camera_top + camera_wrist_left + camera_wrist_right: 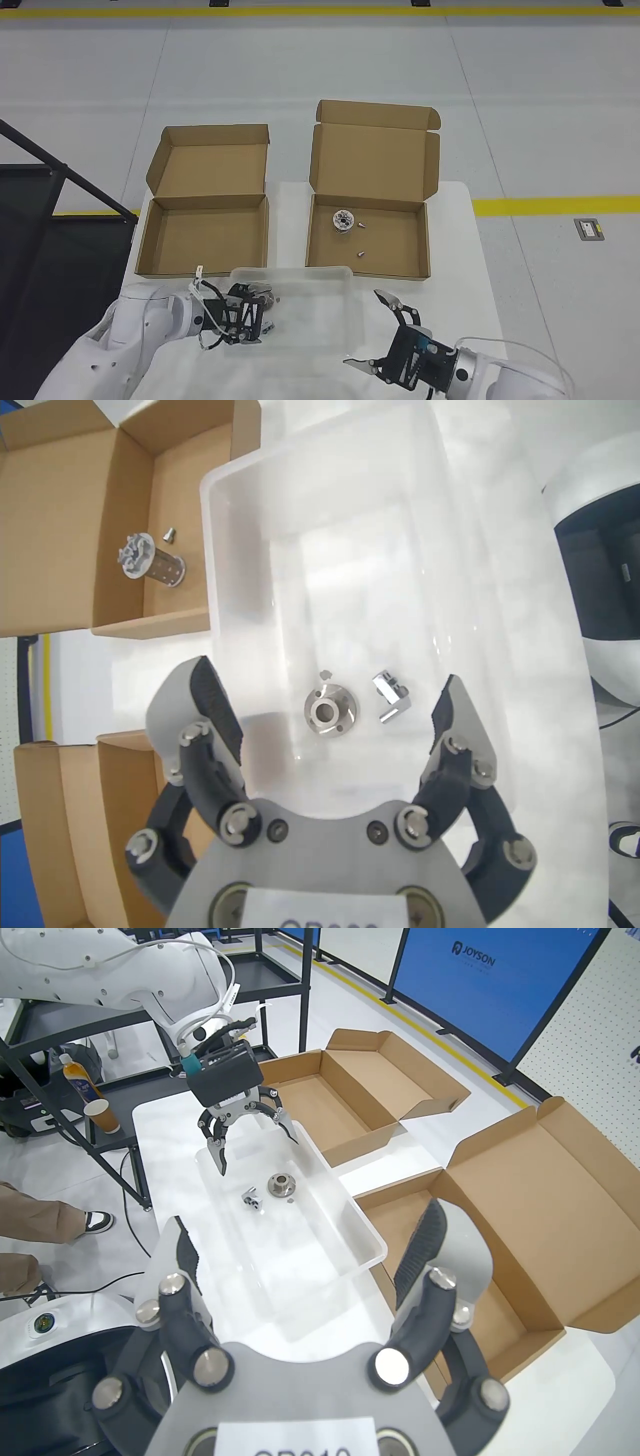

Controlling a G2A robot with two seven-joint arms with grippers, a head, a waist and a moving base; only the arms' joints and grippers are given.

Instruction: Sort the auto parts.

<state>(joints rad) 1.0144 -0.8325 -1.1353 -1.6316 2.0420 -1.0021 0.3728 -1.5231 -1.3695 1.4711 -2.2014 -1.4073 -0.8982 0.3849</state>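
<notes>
**Two loose parts under the left claw (327,672)**

A silver flanged hub (330,711) with a centre bore lies just beside an L-shaped bracket (392,697) in my clear tray (210,565) on the worktop (165,1138). The left claw hangs released above them, a gap my right wrist view makes plain. The right claw (305,1215) is released too.

The left claw (327,680) slants down. Its two fingers (215,700) have black pads and are spread wide, with nothing held between them. The right claw (306,1215) is wide open too and holds nothing. The left claw hangs well ahead of the right claw's open fingers.
</notes>
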